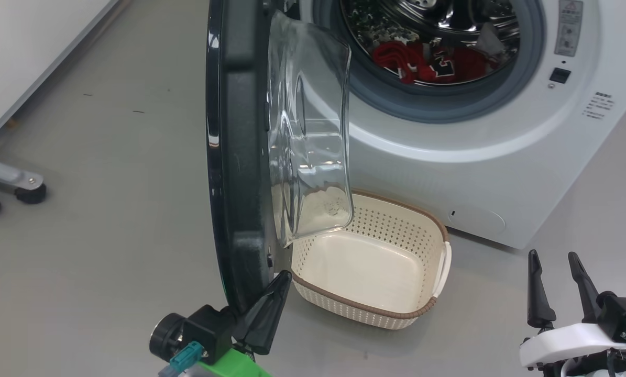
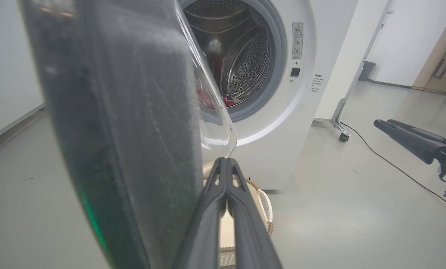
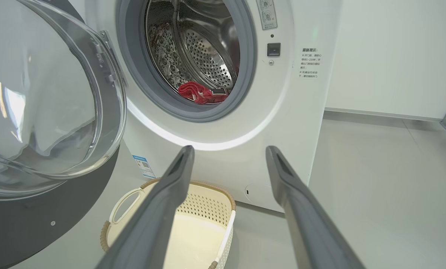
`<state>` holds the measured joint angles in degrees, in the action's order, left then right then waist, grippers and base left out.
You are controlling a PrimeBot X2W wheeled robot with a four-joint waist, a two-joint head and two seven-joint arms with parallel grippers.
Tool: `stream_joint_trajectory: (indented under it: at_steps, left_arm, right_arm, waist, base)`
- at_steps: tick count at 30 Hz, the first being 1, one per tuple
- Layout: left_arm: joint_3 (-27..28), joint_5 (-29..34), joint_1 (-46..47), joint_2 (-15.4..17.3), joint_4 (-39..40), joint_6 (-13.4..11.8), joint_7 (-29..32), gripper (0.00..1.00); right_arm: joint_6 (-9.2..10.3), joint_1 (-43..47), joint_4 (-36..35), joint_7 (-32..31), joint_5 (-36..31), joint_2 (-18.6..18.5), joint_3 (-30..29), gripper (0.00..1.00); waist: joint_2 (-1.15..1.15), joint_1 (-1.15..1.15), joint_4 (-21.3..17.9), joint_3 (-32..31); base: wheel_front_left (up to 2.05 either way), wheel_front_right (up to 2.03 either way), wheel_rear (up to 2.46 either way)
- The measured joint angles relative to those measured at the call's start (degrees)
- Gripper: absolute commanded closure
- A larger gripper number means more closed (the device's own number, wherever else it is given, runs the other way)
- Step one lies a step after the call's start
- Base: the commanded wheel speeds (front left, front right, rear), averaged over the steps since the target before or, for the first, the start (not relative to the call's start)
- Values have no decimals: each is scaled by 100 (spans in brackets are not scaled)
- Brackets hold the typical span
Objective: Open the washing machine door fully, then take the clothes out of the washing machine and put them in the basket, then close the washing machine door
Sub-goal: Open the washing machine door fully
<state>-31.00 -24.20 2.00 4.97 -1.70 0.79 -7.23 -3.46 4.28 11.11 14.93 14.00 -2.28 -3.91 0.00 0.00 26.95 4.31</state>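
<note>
Washing machine door [image 1: 239, 157] stands edge-on to me, roughly square to the front of the washing machine [image 1: 501, 173]. By my reckoning it is not swung fully back.

Left gripper [image 1: 280, 283]: clenched, nothing in it. Fingers point up along the inner face of the door at its lower edge. Cannot tell whether they touch it.

Right gripper [image 1: 553, 256]: spread wide, empty, low on the right, well apart from the machine.

Clothes [image 1: 433, 60]: red heap at the bottom of the drum [image 1: 449, 21], behind the grey rubber ring [image 1: 396, 99].

Basket [image 1: 354, 308]: empty, on the floor [image 1: 108, 183] below the opening, just beside the door's bottom edge. The glass bowl [image 1: 307, 146] overhangs its far-left corner.

Risks as I judge them:
- Closed fingers pushing on a glossy rim have no hold. They may skid off, and the door then stays half open.
- The fingertips sit close under the bowl's lip, so a push angled upward could strike the glass.
- The left arm works right next to the basket and could knock it away from the opening.
- A half-open door narrows the right arm's way in.
- Fabric may snag on the rubber ring and fall short of the basket.
</note>
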Motion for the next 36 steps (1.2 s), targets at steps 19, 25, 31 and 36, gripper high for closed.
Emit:
stream_joint_trajectory:
  at_steps: [19,25,31,36]
  left_arm:
    - [762,-10,-72,133,-316,-458,-256,100]
    - [1128,-146,-74,200,-436,-561,-352,100]
    - [1539,-231,-68,245,-601,-613,-402,100]
    - [1928,-302,-47,314,-771,-656,-474,100]
  right_arm:
    - [-68,-18,53,0,-4,9,62,0]
    - [-102,-26,80,0,-3,11,130,0]
    - [-103,-35,81,0,-4,10,146,0]
    - [-105,-40,87,0,-15,10,153,0]
  waist:
    - [0,0,106,37]
    - [0,0,-18,54]
    - [0,0,-178,95]
    - [0,0,-308,144]
  base:
    - [0,0,0]
    - [0,0,0]
    - [0,0,0]
    - [0,0,0]
